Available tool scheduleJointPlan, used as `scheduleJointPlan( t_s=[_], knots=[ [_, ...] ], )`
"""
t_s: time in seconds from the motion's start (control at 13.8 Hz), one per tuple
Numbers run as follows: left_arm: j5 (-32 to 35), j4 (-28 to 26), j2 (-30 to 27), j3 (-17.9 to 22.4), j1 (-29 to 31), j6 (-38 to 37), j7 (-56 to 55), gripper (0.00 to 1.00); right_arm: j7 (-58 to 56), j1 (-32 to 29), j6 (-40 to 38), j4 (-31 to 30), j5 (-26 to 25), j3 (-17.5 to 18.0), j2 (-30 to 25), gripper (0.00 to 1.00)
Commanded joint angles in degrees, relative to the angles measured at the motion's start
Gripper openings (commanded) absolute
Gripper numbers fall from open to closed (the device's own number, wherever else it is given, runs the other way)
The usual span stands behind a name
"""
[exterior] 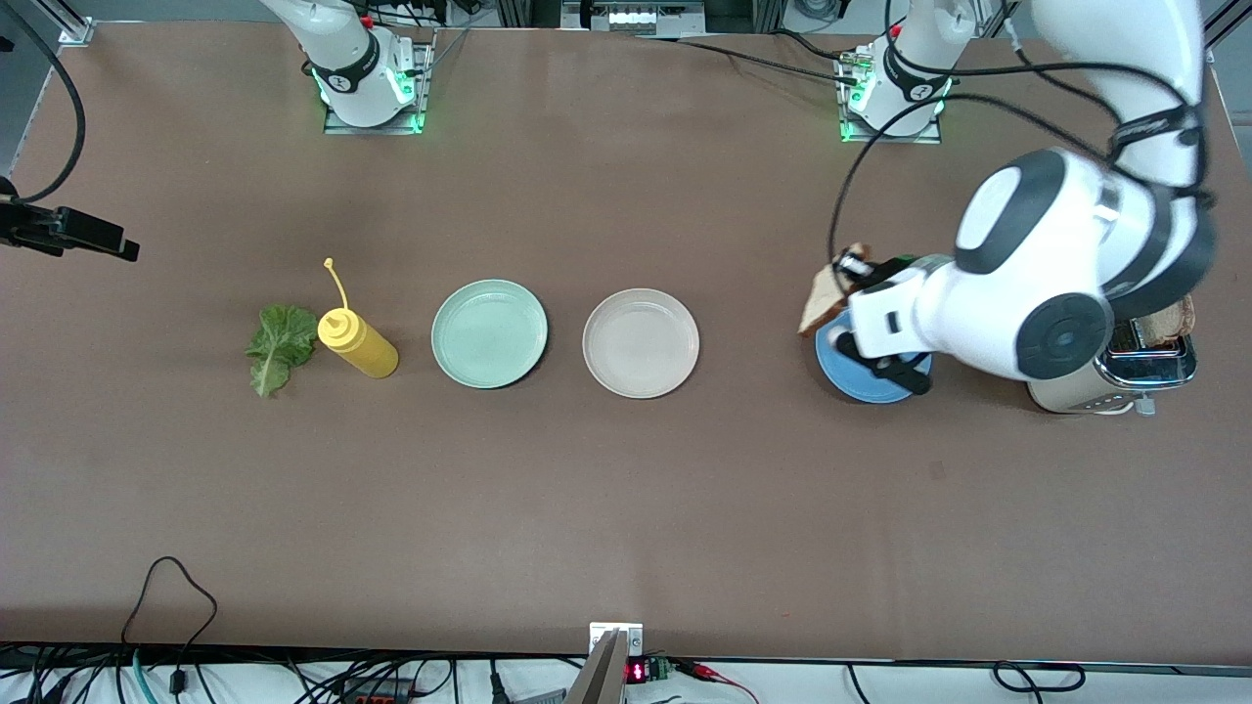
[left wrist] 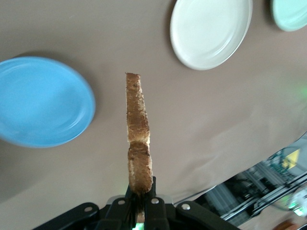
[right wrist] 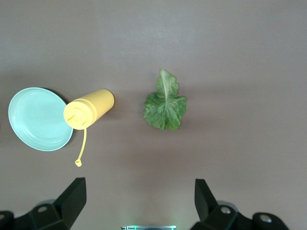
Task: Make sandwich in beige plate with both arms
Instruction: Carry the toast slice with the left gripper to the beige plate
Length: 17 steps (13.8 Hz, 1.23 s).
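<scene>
Left gripper (exterior: pixel 843 274): seen at the right of the front view, held up over the table by the blue plate's edge; the fingers are clamped together on a slice of bread.
Slice of bread (left wrist: pixel 136 139): held edge-on in the left wrist view, running from the lower centre of the frame up to its middle; a brown crust is shown, and nothing else is touched by it. In the front view it is seen just above and beside the blue plate.
Blue plate (exterior: pixel 866 381): lying at centre right of the front view, partly covered by the left arm; bare in the left wrist view.
Beige plate (exterior: pixel 641 342): lying at the centre of the front view, bare, between the mint-green plate and the blue plate; shown at the upper right of the left wrist view.
Mint-green plate (exterior: pixel 489 333): left of centre in the front view, just beside the beige plate, bare.
Yellow squeeze bottle (exterior: pixel 358 342): placed between the mint-green plate and the lettuce leaf, its capped nozzle strap raised.
Lettuce leaf (exterior: pixel 279 347): lying flat on the table at the left of the front view, near the bottle but apart from it.
Toaster (exterior: pixel 1125 376): at the far right edge of the front view, largely hidden by the left arm; a second slice of bread (exterior: pixel 1169 321) is seen at its top.
Right gripper (right wrist: pixel 139 201): seen at the left edge of the front view; in its wrist view the fingers are spread wide apart at the bottom of the frame, over bare table by the bottle and leaf, nothing held.
</scene>
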Motion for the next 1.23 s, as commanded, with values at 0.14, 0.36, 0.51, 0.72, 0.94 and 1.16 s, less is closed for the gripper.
scheduleJointPlan(
  t_s=[0.14,0.36,0.51,0.72,0.94,1.16],
  knots=[
    [-13.52,-0.95,4.06,0.57,-4.18,11.18,-10.36,0.01,-0.34,-0.05,0.34,-0.08,0.84,0.15,2.96,1.0],
    [-20.98,-1.04,7.58,0.57,-6.37,19.27,-10.46,0.0,-0.42,-0.4,0.16,-0.08,0.93,0.24,5.34,1.0],
    [-24.95,-4.18,8.29,0.57,-8.39,24.71,-10.28,0.0,-0.69,-0.84,0.86,-0.43,1.02,0.15,5.87,1.0],
    [-25.58,-9.81,8.03,-0.73,-9.55,31.67,-9.14,0.0,-4.61,-1.63,3.67,-2.35,1.1,0.24,8.06,1.0],
    [-26.72,-15.35,7.85,-3.28,-8.85,37.73,-7.22,0.0,-14.36,-2.77,13.41,-10.25,1.89,0.42,7.81,1.0],
    [-33.65,-18.7,7.85,-3.38,-8.23,38.36,-2.47,0.0,-23.51,-3.13,21.32,-17.19,3.48,1.11,7.02,1.0]
  ],
)
